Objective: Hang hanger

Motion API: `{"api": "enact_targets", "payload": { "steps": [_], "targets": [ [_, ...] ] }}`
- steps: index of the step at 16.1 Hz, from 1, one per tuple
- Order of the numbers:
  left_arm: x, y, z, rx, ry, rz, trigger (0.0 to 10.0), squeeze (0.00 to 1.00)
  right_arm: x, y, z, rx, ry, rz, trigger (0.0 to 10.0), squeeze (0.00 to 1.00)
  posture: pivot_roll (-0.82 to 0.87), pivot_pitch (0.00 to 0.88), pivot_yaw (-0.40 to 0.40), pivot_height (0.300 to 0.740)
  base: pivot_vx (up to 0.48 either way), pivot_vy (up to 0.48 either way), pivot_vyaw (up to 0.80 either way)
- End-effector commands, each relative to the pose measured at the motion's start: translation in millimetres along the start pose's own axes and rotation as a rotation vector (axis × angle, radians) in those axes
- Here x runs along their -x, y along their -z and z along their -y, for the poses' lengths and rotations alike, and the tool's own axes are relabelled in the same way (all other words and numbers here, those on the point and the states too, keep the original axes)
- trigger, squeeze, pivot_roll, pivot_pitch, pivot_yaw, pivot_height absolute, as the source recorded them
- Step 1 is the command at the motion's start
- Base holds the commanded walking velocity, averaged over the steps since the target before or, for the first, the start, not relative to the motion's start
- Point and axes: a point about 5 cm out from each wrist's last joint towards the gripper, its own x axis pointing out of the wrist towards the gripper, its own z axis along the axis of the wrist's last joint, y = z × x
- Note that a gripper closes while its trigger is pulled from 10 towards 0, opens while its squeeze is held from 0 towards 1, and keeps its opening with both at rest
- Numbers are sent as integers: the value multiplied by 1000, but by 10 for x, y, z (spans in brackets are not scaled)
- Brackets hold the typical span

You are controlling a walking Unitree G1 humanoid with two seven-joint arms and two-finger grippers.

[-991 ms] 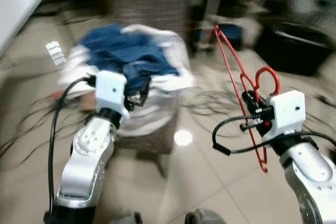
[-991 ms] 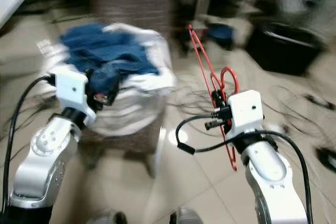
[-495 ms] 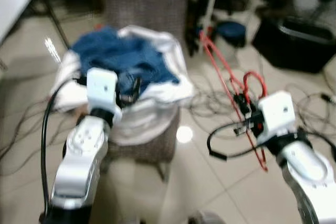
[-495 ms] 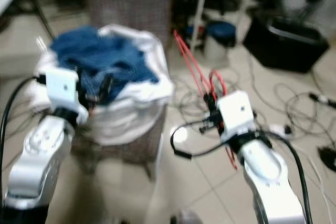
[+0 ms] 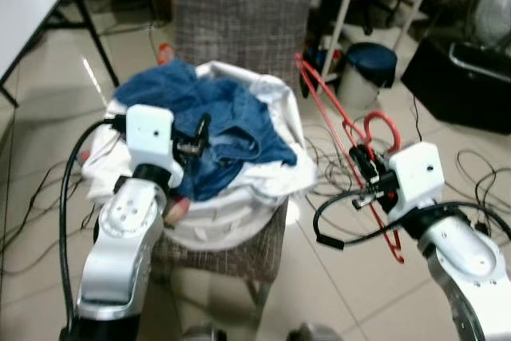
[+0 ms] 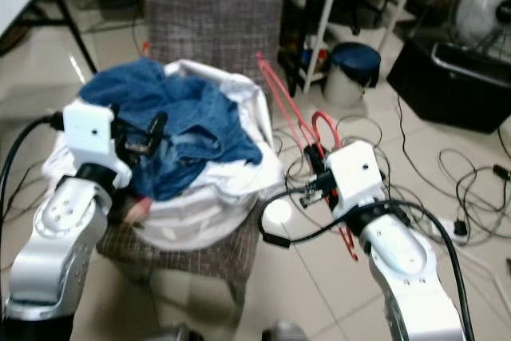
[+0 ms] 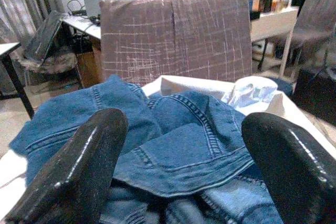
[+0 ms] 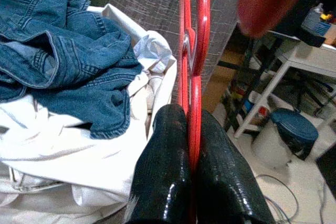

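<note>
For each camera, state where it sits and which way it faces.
Left and right eye views: on the head, looking forward and down at the chair heaped with blue denim, both silver arms, the red hanger.
Left wrist view: along the open left gripper toward the denim and chair back.
Right wrist view: along the right gripper, its fingers clamping the hanger.
Shared: all views catch the denim and chair.

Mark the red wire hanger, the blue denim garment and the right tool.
red wire hanger (image 5: 329, 113), left eye view, on its long straight arm.
blue denim garment (image 5: 231, 121), left eye view, mid-fold atop the pile.
right tool (image 8: 191, 145), right wrist view, between its fingertips.
</note>
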Motion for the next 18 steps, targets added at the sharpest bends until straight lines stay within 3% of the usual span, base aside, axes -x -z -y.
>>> {"api": "enact_targets", "payload": {
  "steps": [1, 8, 12, 13, 14, 16, 18],
  "targets": [
    [-1, 61, -16, -33, -18, -66, 10000, 0, 22, -50, -42, -4, -55, 22, 10000, 0, -127, 73, -2, 740, 0, 0, 0],
    [-36, 3, -67, -9, 3, -82, 10000, 0, 1, -109, -38, 2, -93, 55, 10000, 0, -114, 78, 2, 740, 0, 0, 0],
    [-42, 60, -1, 18, 86, -179, 10000, 0, -2, -98, -60, -18, -148, 43, 10000, 0, -103, 79, -3, 740, 0, 0, 0],
    [-48, 67, -4, 2, 81, -191, 10000, 255, 0, -102, -59, -16, -159, 44, 10000, 0, -103, 79, -3, 740, 0, 0, 0],
    [-57, 78, -18, -24, 69, -204, 10000, 749, 1, -103, -55, -13, -163, 44, 10000, 0, -102, 80, -2, 740, 0, 0, 0],
    [-77, 87, -20, -44, 64, -214, 10000, 1000, 5, -102, -48, -10, -168, 41, 10000, 0, -103, 82, -2, 740, 0, 0, 0],
    [-102, 100, 24, -68, 82, -228, 10000, 1000, 18, -103, -59, -4, -187, 34, 10000, 0, -104, 83, -2, 740, 0, 0, 0]
  ]
}}
